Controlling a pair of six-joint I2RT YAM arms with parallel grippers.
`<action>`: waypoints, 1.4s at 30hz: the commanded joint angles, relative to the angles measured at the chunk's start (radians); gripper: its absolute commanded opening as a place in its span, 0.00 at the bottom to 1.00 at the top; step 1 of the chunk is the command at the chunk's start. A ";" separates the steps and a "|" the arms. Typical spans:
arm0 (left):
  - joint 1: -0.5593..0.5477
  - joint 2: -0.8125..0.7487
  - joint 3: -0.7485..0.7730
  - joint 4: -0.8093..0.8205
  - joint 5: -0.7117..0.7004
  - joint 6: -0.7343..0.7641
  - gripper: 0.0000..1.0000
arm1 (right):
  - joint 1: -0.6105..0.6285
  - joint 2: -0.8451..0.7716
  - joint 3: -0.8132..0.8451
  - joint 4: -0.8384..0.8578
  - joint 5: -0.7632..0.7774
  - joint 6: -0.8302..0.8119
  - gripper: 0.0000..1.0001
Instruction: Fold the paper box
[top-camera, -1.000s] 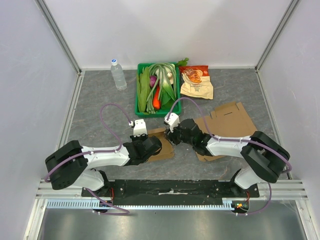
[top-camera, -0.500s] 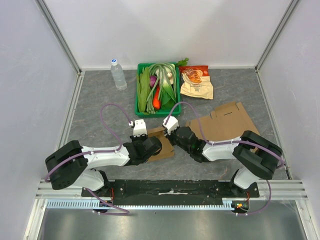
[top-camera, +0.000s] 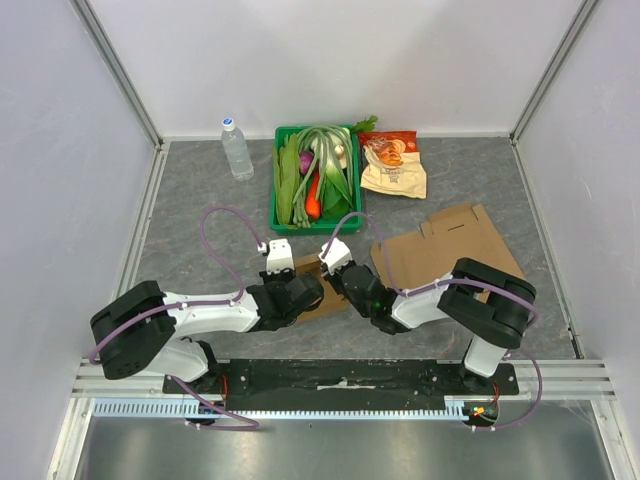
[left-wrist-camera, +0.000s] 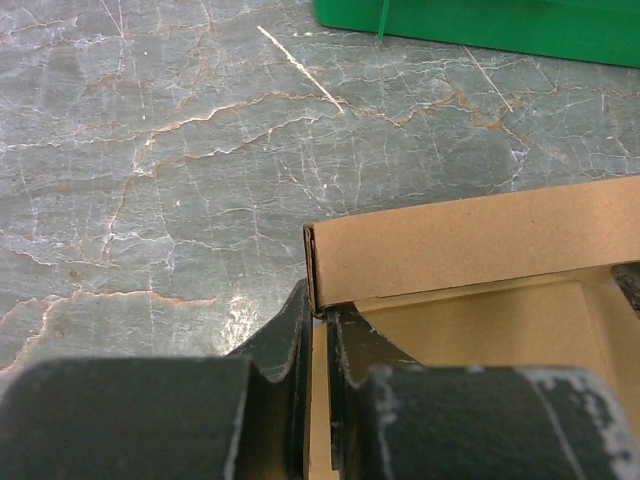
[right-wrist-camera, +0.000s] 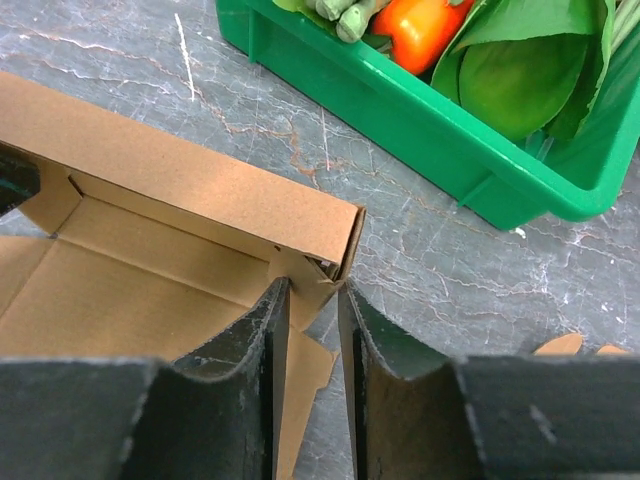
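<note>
Here, the cardboard box (top-camera: 328, 300) sits half-formed at the near middle of the table (top-camera: 190, 190), between both wrists; the left gripper (left-wrist-camera: 318, 330) is clenched on the left end of its raised back wall (left-wrist-camera: 470, 245); the right gripper (right-wrist-camera: 308, 330) straddles the right corner, jaws narrowly apart, and I cannot tell whether it grips. I judge the wall should be kept upright and the corner tab tucked inward without creasing; the green vegetable crate (right-wrist-camera: 400, 110) just beyond limits forward travel; a flat cardboard blank (top-camera: 445, 250) lies beneath the right arm.
</note>
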 joint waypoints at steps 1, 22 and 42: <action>-0.008 -0.007 0.025 0.000 -0.043 -0.020 0.02 | 0.023 0.048 0.016 0.129 0.098 0.002 0.35; -0.011 -0.018 0.025 -0.032 -0.052 -0.063 0.02 | 0.169 0.242 0.143 0.129 0.637 0.045 0.00; -0.017 -0.019 0.023 -0.058 -0.053 -0.103 0.02 | 0.154 -0.030 -0.070 0.073 0.312 0.143 0.60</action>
